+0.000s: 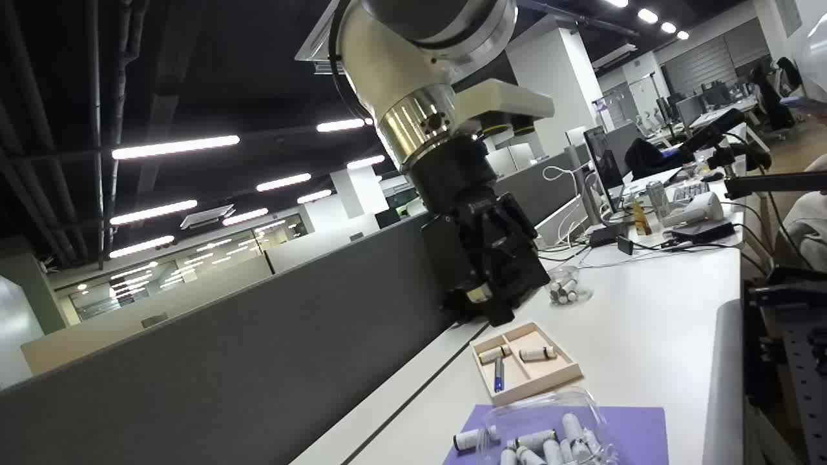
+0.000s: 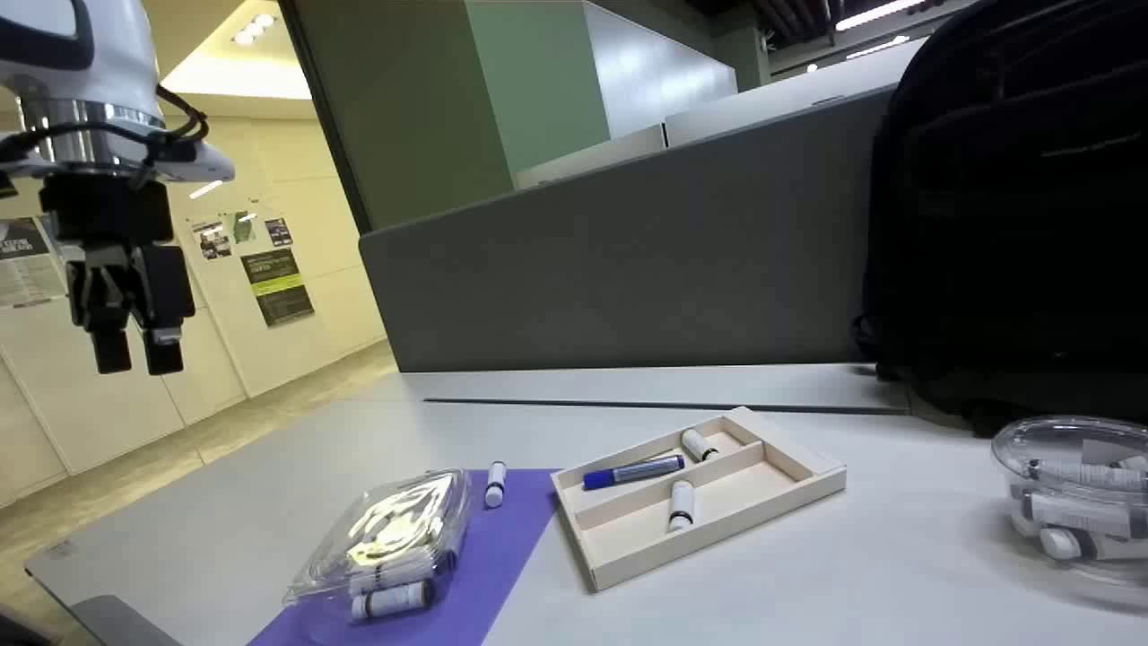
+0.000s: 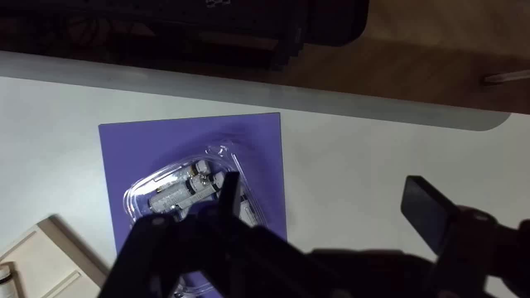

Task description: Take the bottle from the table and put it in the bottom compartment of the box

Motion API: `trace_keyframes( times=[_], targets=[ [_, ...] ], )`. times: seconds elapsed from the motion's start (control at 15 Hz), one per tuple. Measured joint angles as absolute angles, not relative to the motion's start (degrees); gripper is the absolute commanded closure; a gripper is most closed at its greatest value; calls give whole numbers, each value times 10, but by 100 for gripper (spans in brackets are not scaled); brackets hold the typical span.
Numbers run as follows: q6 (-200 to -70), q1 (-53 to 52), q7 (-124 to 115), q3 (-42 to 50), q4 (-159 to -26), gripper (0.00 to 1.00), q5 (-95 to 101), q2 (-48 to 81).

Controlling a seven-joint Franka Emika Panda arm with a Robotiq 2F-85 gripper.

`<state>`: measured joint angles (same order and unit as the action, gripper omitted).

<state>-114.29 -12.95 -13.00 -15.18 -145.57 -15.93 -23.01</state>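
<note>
1. Found end effector (image 2: 138,357) raised well above the surface (image 1: 659,323), with fingers (image 3: 426,213) spread wide in the wrist view and without any object between.
2. Located loose bottle (image 2: 495,484) on its side at the edge of the purple mat (image 2: 502,547), just beside, and apart from, the clear container (image 2: 404,511). Not identified in the wrist view. Taken as target by judgement; noted container bottles (image 3: 172,196) of like kind.
3. Judged step in hand: approach to the loose bottle, short of grasp. Sighted end effector off to the side of the purple mat in an exterior view.
4. Travel across at safe height; descend straight down only when centred on the loose bottle.
5. Align fingers to close across the narrow width, at mid-body. Keep them off the clear container; rated likely to shift or snag if brushed.
6. Close gently and evenly. Expect rolling under an off-centre touch.
7. Lift above the walls of the box (image 2: 735,522) before carrying. Noted inside: blue marker (image 2: 634,472) and similar bottle (image 2: 698,445) on one side of the long divider (image 2: 628,503), another bottle (image 2: 682,504) on the other. Cannot tell the bottom side from these views; confirm before release.
8. Lower fully to the box floor, flat beside the contents, and release only when resting.
</note>
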Motion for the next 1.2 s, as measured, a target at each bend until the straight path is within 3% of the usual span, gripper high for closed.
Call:
trace_keyframes(
  times=[1.2],
  targets=[
    [-1156,-125,-132,-152,-1456,0,-151,-228]
  ],
)
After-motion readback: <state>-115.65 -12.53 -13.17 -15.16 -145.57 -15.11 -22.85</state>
